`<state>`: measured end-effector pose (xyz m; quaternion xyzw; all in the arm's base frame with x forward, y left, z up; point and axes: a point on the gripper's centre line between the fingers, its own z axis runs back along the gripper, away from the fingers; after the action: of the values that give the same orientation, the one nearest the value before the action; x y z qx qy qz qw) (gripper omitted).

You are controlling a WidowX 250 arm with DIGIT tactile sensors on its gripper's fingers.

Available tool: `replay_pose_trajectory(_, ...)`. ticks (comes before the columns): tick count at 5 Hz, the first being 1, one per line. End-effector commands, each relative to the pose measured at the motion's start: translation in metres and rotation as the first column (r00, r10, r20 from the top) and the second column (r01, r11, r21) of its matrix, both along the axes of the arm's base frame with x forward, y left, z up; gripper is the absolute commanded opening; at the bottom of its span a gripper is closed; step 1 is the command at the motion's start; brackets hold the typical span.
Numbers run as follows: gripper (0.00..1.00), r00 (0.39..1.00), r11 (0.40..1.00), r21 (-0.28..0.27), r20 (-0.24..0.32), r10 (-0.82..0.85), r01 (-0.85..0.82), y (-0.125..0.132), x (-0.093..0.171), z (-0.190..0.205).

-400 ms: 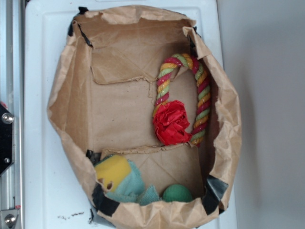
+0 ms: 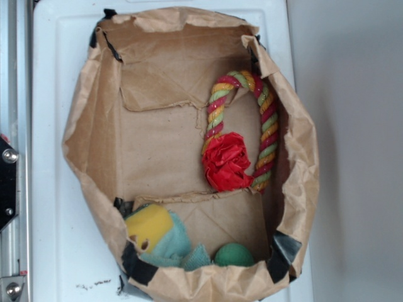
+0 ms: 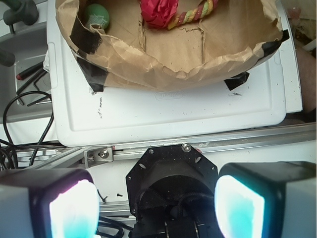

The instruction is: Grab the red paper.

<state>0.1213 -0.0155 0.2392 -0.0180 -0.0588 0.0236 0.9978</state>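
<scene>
The red paper [image 2: 227,162] is a creased wad lying inside the brown paper bag [image 2: 88,138], in the lower end of the twisted rope loop [image 2: 267,126]. In the wrist view the red paper [image 3: 158,11] shows at the top edge, partly cut off. My gripper [image 3: 157,208] is open with nothing between its fingers [image 3: 74,210]. It hangs over the robot's black base, well short of the bag. The exterior view does not show the gripper.
A green ball [image 2: 234,255] and a yellow sponge [image 2: 148,228] on a teal cloth [image 2: 179,246] lie at the bag's near end. The bag stands on a white tray [image 3: 173,114]. A metal rail [image 3: 148,148] and cables [image 3: 20,114] lie beside it.
</scene>
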Motion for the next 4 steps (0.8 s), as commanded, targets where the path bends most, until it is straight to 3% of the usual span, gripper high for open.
replay_pose_trajectory(1, 1.00, 0.993, 0.999, 0.010, 0.106, -0.046, 0.045, 0.021, 0.098, -0.029)
replay_pose_trajectory(2, 1.00, 0.994, 0.999, -0.013, 0.094, -0.047, 0.048, 0.036, 0.140, -0.059)
replay_pose_trajectory(3, 1.00, 0.998, 1.000, 0.007, 0.058, -0.004, 0.003, 0.046, 0.161, -0.081)
replay_pose_trajectory(4, 1.00, 1.000, 1.000, 0.009, 0.028, -0.005, 0.005, 0.039, 0.175, -0.096)
